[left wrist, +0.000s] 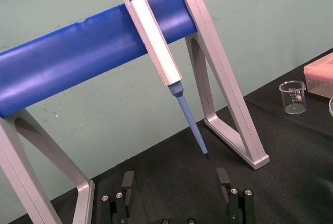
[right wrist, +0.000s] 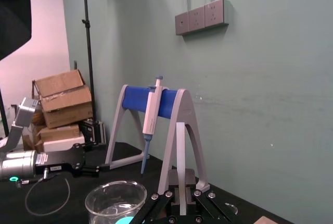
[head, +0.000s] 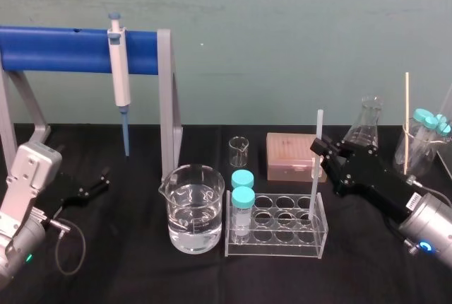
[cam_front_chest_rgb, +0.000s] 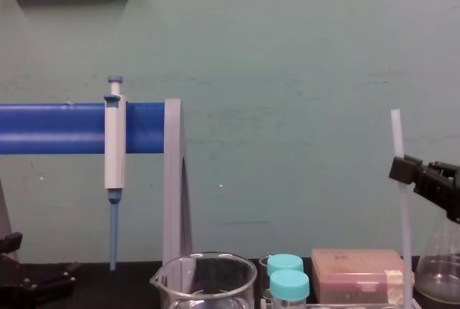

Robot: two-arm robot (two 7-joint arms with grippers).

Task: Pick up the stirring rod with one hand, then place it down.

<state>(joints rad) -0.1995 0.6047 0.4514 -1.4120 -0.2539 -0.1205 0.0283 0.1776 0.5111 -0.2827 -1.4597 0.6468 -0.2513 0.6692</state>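
The stirring rod (head: 318, 131) is a thin white translucent stick standing nearly upright, with its lower end down in a right-hand well of the clear tube rack (head: 277, 251). My right gripper (head: 319, 150) reaches in from the right and is shut on the rod about a third of the way down. The chest view shows the rod (cam_front_chest_rgb: 397, 136) rising above the black right gripper (cam_front_chest_rgb: 402, 169). In the right wrist view the rod (right wrist: 180, 151) stands up from between the right gripper (right wrist: 180, 195) and its fingers. My left gripper (head: 102, 179) rests open at the far left, its fingers (left wrist: 127, 182) spread apart.
A white pipette (head: 120, 71) hangs on the blue-barred stand (head: 168, 106) at back left. A water beaker (head: 194, 208) sits beside the rack, which holds two teal-capped tubes (head: 243, 198). Behind are a small beaker (head: 239, 150), a pink box (head: 289, 155) and a flask (head: 367, 127).
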